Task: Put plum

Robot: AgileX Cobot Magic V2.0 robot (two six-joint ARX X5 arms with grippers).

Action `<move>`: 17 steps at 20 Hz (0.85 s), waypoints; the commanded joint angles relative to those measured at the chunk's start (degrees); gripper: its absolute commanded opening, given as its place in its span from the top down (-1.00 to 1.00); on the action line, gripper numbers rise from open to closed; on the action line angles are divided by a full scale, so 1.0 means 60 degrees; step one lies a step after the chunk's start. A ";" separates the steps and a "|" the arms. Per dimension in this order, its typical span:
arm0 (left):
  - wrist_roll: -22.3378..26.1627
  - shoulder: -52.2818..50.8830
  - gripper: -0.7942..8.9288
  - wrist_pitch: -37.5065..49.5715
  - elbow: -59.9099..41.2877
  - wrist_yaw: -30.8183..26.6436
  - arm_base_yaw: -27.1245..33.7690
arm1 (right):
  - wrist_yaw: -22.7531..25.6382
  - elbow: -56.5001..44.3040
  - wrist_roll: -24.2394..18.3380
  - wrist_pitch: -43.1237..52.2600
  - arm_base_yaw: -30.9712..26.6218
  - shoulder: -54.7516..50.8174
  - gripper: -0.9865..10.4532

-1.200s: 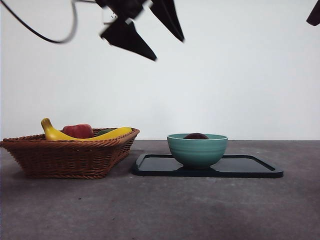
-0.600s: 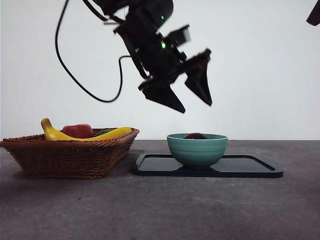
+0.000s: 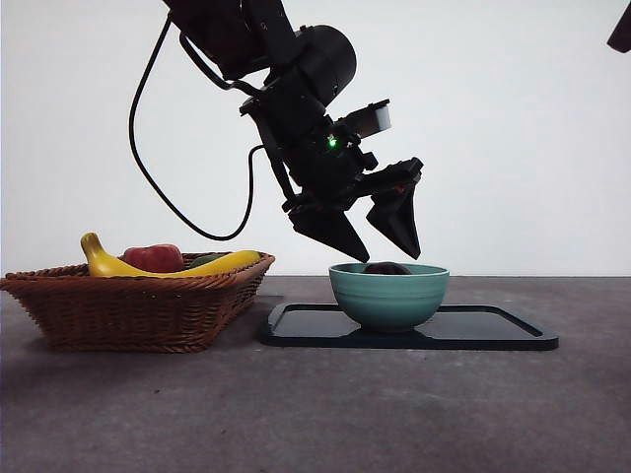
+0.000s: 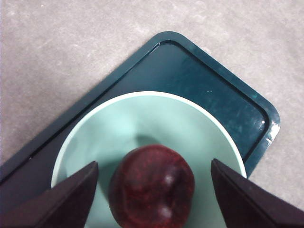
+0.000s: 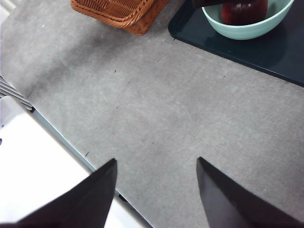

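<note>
Dark maroon plum (image 4: 152, 187) sits in the bottom of the green bowl (image 3: 389, 295), which stands on the black tray (image 3: 493, 330). Left gripper (image 3: 383, 239) hangs just above the bowl rim, jaws spread wide with one on each side of the plum, not touching it. Judgement: the wide spread gives clearance for a straight drop around the fruit; the arm tilts in from above so the tips clear the rim. Right gripper (image 5: 156, 183) waits well apart over bare table (image 5: 156, 109), jaws parted, nothing between them. Wicker basket (image 3: 138, 301) beside the tray holds a banana (image 3: 113, 263) and a red fruit (image 3: 154, 258), probably the source or target spot. No brands, labels or writing readable anywhere.
</note>
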 commanded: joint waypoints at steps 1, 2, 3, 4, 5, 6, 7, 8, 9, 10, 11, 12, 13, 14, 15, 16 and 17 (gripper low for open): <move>0.0109 0.0295 0.07 0.0095 0.0284 -0.0025 -0.0120 | -0.0040 0.0069 0.0022 0.0047 0.0051 0.0036 0.36; 0.0109 0.0295 0.07 0.0080 0.0284 -0.0025 -0.0127 | -0.0040 0.0069 0.0022 0.0047 0.0051 0.0036 0.36; 0.0106 0.0295 0.07 0.0069 0.0284 -0.0022 -0.0135 | -0.0036 0.0069 0.0022 0.0051 0.0051 0.0036 0.36; 0.0106 0.0299 0.07 0.0025 0.0284 -0.0018 -0.0146 | -0.0036 0.0069 0.0022 0.0051 0.0051 0.0036 0.36; 0.0109 0.0299 0.07 -0.0062 0.0284 -0.0015 -0.0149 | -0.0036 0.0069 0.0022 0.0051 0.0051 0.0036 0.36; 0.0113 0.0328 0.07 -0.0120 0.0284 -0.0011 -0.0168 | -0.0036 0.0069 0.0022 0.0051 0.0051 0.0036 0.36; 0.0109 0.0386 0.07 -0.0164 0.0284 -0.0007 -0.0197 | -0.0033 0.0069 0.0022 0.0051 0.0051 0.0036 0.36; 0.0106 0.0430 0.07 -0.0208 0.0284 0.0000 -0.0200 | -0.0033 0.0069 0.0022 0.0051 0.0051 0.0036 0.36; 0.0113 0.0484 0.07 -0.0273 0.0284 0.0018 -0.0211 | -0.0033 0.0069 0.0022 0.0051 0.0051 0.0036 0.36; 0.0113 0.0539 0.07 -0.0288 0.0284 0.0018 -0.0237 | -0.0033 0.0069 0.0022 0.0051 0.0051 0.0036 0.36; 0.0113 0.0576 0.07 -0.0295 0.0284 0.0018 -0.0251 | -0.0033 0.0069 0.0022 0.0047 0.0051 0.0036 0.36; 0.0113 0.0601 0.07 -0.0302 0.0284 0.0015 -0.0251 | -0.0036 0.0069 0.0022 0.0047 0.0051 0.0036 0.36; 0.0113 0.0627 0.07 -0.0310 0.0284 0.0015 -0.0255 | -0.0036 0.0069 0.0022 0.0047 0.0051 0.0036 0.36; 0.0113 0.0663 0.07 -0.0306 0.0284 0.0007 -0.0270 | -0.0033 0.0069 0.0022 0.0047 0.0051 0.0036 0.36; 0.0109 0.0670 0.08 -0.0324 0.0284 -0.0029 -0.0270 | -0.0033 0.0069 0.0018 0.0047 0.0051 0.0036 0.36; 0.0113 0.0670 0.09 -0.0335 0.0284 -0.0215 -0.0270 | -0.0033 0.0069 0.0018 0.0047 0.0051 0.0036 0.36; 0.0113 0.0670 0.18 -0.0335 0.0284 -0.0382 -0.0270 | -0.0033 0.0069 0.0018 0.0047 0.0051 0.0036 0.36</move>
